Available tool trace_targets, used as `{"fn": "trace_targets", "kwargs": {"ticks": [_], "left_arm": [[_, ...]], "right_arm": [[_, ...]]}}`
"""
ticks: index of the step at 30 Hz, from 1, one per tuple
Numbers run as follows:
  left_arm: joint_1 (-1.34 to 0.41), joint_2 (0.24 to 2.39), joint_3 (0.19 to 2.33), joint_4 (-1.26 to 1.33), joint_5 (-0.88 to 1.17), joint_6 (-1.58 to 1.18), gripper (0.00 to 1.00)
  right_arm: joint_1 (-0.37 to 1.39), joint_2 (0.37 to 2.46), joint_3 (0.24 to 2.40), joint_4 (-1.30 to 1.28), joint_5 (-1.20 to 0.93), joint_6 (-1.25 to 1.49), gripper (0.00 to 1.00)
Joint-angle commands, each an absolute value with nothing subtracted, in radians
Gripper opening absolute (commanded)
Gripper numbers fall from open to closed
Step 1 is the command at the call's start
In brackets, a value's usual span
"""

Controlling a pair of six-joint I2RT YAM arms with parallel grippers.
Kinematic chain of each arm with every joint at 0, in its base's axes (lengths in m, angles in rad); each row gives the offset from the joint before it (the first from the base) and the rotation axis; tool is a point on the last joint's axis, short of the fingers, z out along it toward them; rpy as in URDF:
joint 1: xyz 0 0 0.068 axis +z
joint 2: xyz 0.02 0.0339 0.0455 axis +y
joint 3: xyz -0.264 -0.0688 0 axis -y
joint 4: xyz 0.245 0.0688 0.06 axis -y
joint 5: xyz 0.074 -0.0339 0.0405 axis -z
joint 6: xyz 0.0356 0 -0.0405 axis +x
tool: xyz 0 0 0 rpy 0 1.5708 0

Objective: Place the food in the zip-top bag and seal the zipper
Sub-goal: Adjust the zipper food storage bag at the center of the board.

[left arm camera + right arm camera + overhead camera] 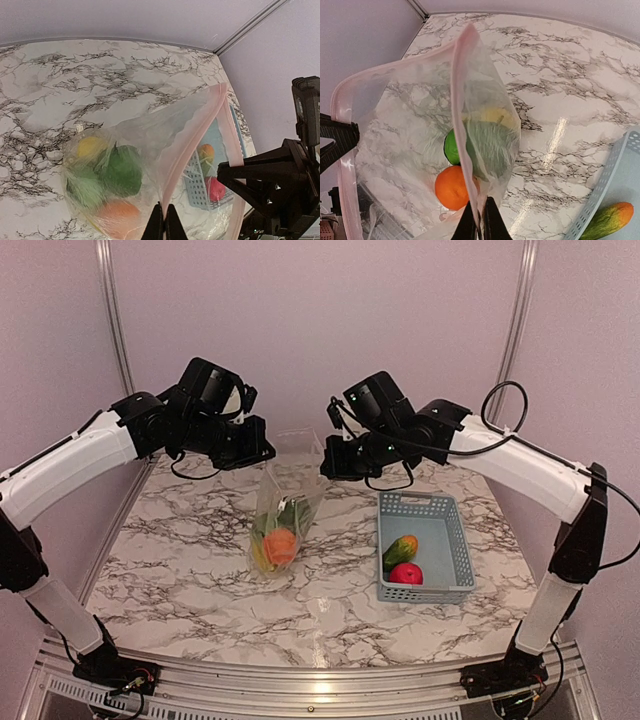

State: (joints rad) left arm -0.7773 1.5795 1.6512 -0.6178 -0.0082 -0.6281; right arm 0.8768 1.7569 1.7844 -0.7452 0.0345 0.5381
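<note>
The clear zip-top bag hangs open between my two grippers above the table. Inside it lie an orange, a green pepper and yellow pieces. My left gripper is shut on the pinkish zipper strip at one end of the mouth. My right gripper is shut on the strip at the other end. The mouth gapes open. The mango and the red apple lie in the grey-blue basket.
The basket stands on the marble table to the right of the bag. A metal frame post rises at the back left and another at the back right. A black cable loops over the right arm.
</note>
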Motion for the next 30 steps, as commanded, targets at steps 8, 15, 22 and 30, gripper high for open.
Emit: {"fn": "trace_targets", "kwargs": {"ticks": [8,15,22,30], "left_arm": [[-0.778,1.614,1.734,-0.721,-0.089,-0.536,0.00],[-0.780,1.640,1.724,-0.735,-0.041,-0.566,0.00],[-0.780,1.653,1.779,-0.732,-0.030,-0.563,0.00],[-0.780,1.650,1.752,-0.728,-0.007,-0.572,0.00]], "right_arm": [[0.862,1.739,1.886,-0.773,0.075,0.500,0.03],[0.861,1.733,1.837,-0.773,0.051,0.502,0.04],[0.840,1.717,1.946,-0.799,0.019,0.484,0.21],[0.828,1.657,1.962,-0.844,-0.034,0.452,0.61]]}}
